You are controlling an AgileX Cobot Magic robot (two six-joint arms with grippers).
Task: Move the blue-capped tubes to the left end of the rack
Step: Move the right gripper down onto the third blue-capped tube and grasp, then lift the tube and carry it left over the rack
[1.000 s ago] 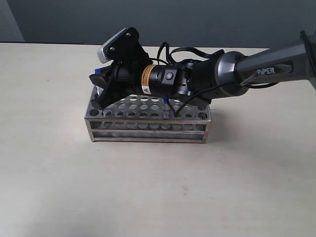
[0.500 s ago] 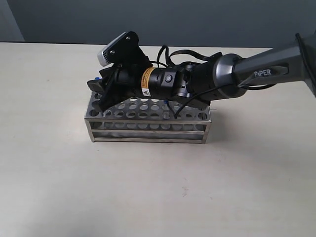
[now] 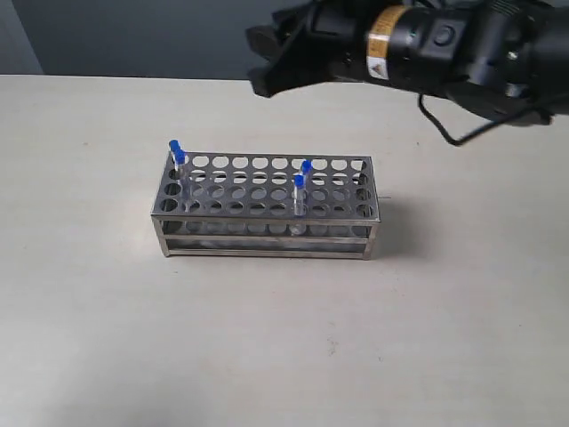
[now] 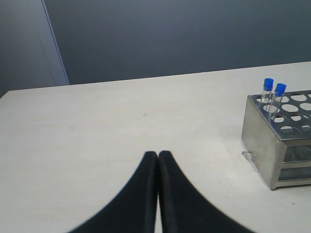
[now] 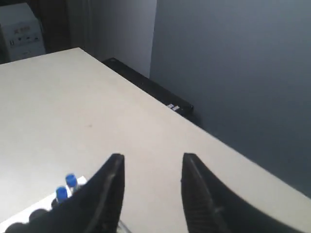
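The steel rack (image 3: 267,233) stands mid-table. Two blue-capped tubes (image 3: 177,157) sit in holes at its left end, and two more (image 3: 301,182) stand right of the middle. My right gripper (image 3: 260,62) hangs high above the table behind the rack, open and empty; the right wrist view shows its jaws apart (image 5: 152,160) with the left-end tubes (image 5: 66,187) below. My left gripper (image 4: 158,154) is shut on nothing, out of the exterior view, and its camera sees the rack's left end (image 4: 262,141) with those two tubes (image 4: 273,95).
The beige table (image 3: 107,311) spreads around the rack on all sides. A dark wall (image 3: 133,36) runs behind the table's far edge.
My right arm has let go at the rack's left end and risen up and back to the right. A second tube now stands there, free of the gripper.
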